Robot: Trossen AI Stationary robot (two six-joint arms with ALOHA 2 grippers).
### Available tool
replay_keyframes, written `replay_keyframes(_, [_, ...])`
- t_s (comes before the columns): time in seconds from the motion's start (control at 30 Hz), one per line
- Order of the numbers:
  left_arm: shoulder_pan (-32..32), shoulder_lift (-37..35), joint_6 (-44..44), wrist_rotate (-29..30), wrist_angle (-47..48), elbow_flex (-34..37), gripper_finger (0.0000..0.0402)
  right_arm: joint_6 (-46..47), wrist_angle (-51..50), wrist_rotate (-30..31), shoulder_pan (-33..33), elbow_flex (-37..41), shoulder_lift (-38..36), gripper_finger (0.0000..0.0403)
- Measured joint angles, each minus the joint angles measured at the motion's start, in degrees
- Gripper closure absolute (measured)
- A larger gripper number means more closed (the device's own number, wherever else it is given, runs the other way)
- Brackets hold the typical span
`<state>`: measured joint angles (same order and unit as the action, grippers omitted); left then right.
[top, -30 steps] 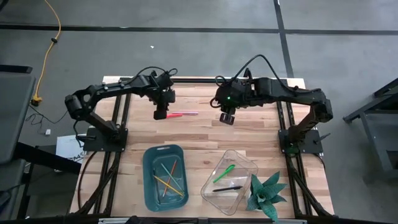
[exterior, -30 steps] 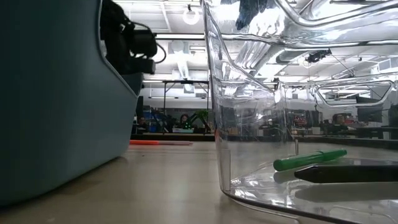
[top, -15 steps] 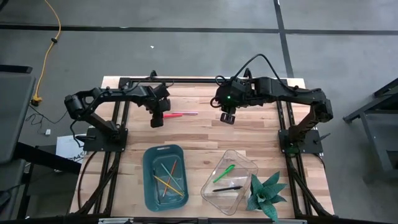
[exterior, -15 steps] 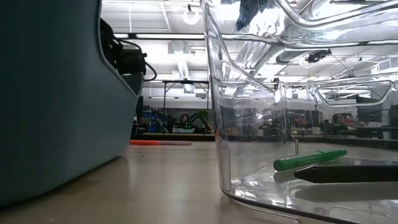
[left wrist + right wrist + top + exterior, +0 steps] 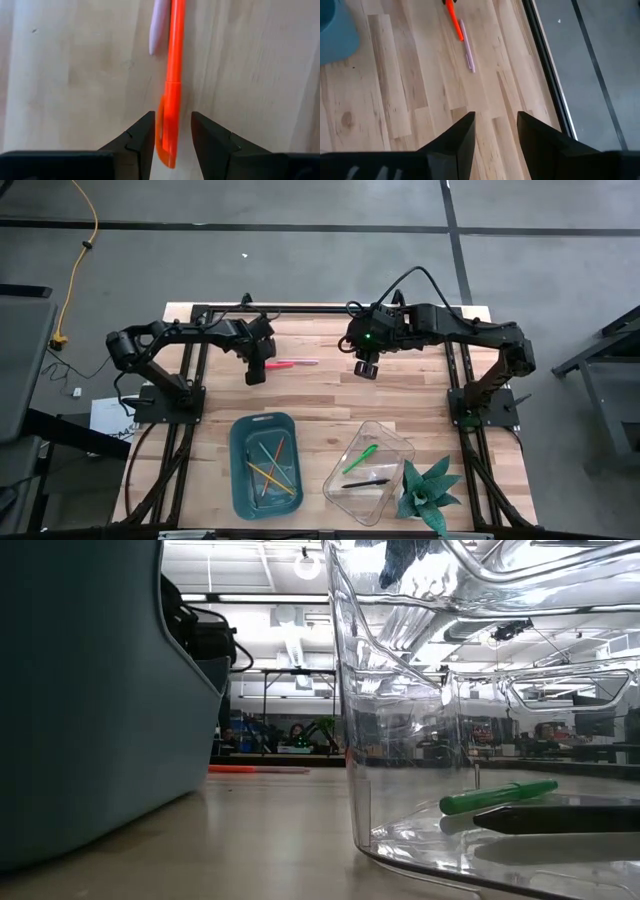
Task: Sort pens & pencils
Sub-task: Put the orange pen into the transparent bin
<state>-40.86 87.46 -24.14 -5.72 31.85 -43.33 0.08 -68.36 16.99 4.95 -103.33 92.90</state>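
A red-orange pen (image 5: 172,75) lies flat on the wooden table at the far side, with a pale lilac pen (image 5: 157,25) beside it. My left gripper (image 5: 172,125) points down over the red-orange pen's left end (image 5: 270,365). It is open, one finger on either side of the clip end, and a small gap shows at each finger. My right gripper (image 5: 365,370) hangs open above the table's far middle with nothing between its fingers (image 5: 495,125). Several pencils (image 5: 268,465) lie in the teal bin (image 5: 240,470). A green pen (image 5: 360,457) and a black pen (image 5: 365,482) lie in the clear bin (image 5: 395,442).
A green plant (image 5: 428,495) stands at the near right corner beside the clear bin. The two bins fill the near middle of the table. Bare wood lies between them and the pens at the far side. Black frame rails (image 5: 455,370) run along the table's edges.
My left gripper has come down toward the table and a little toward its near-left, onto the red-orange pen's left end, with a slight roll of the wrist. Most of the drop came early. Its fingers stayed open. The pens have not moved.
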Motion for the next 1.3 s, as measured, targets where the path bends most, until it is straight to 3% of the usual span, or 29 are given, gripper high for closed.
replay_keyframes(0.6, [0.00,3.92,0.42,-0.85,-0.48,-0.20,0.0292,0.02,0.03,0.00,0.00,0.02,0.00,0.0266])
replay_keyframes(0.9, [-0.07,3.79,0.72,-1.86,-0.57,-0.17,0.0374,0.01,0.04,0.00,0.00,0.04,0.02,0.0266])
replay_keyframes(1.1, [0.04,1.74,2.79,-5.97,0.63,0.17,0.0365,0.07,1.22,-0.92,0.00,0.07,0.02,0.0266])
replay_keyframes(1.3, [0.66,-4.88,5.01,-10.01,2.00,0.13,0.0345,-0.01,2.83,-2.01,-0.02,0.07,0.02,0.0266])
